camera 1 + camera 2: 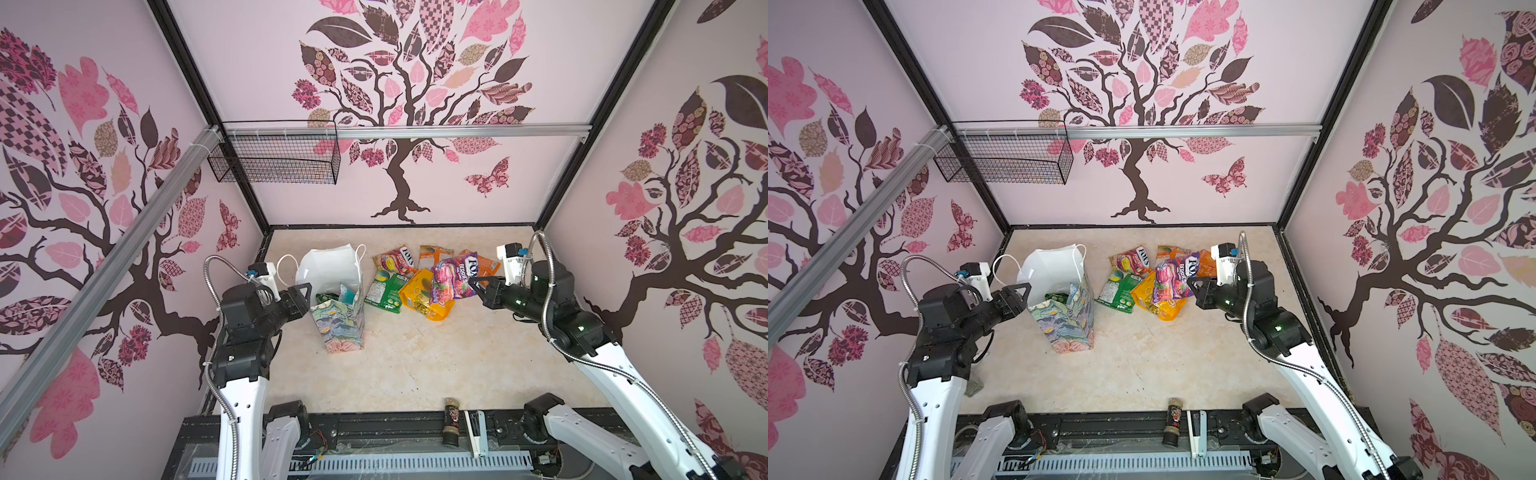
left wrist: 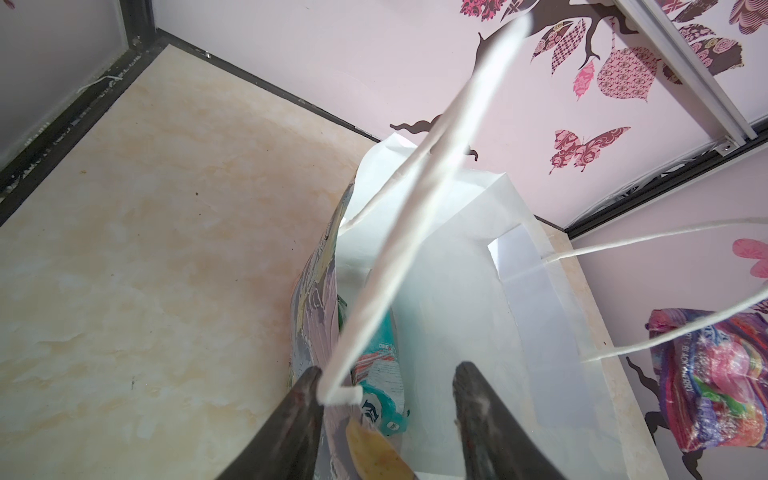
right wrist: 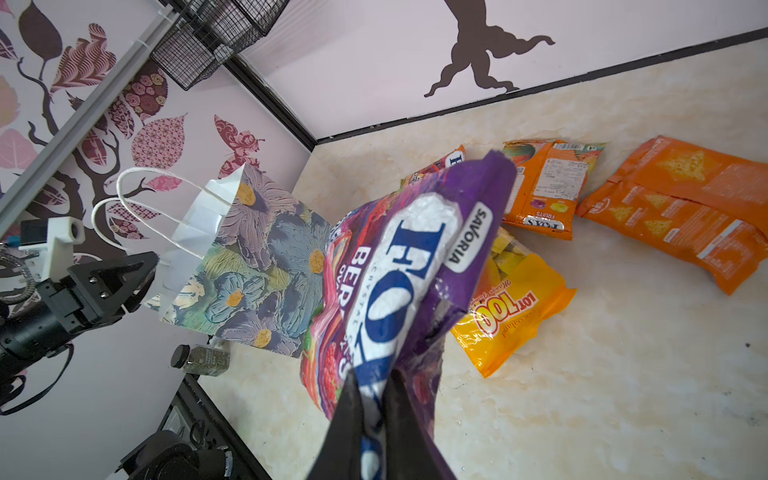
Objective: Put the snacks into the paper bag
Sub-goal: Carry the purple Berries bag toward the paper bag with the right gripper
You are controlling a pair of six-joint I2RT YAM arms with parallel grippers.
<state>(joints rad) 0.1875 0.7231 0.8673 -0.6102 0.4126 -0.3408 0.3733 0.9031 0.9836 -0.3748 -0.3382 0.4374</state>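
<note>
Right wrist view: right tool (image 3: 374,376) pinches the glossy purple plastic candy packet (image 3: 415,257) by an edge, likely light, floppy, slippery; left tool (image 2: 388,368) gapes astride the rim of the floral paper bag (image 3: 249,266).

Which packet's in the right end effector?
The purple FOX'S Berries packet, pinched in the right end effector; the rest lie on the table or in the bag.

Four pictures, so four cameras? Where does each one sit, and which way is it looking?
A top view: high over the arm bases, looking down at the table; both arms, left end effector, right end effector.
A top view: nearly the same outlook; both arms, paper bag.
Left wrist: on the left arm, past its open fingers into the paper bag.
Right wrist: on the right arm, along fingers shut on the purple FOX'S packet.
Shared: both wrist views show that bag and packet.
</note>
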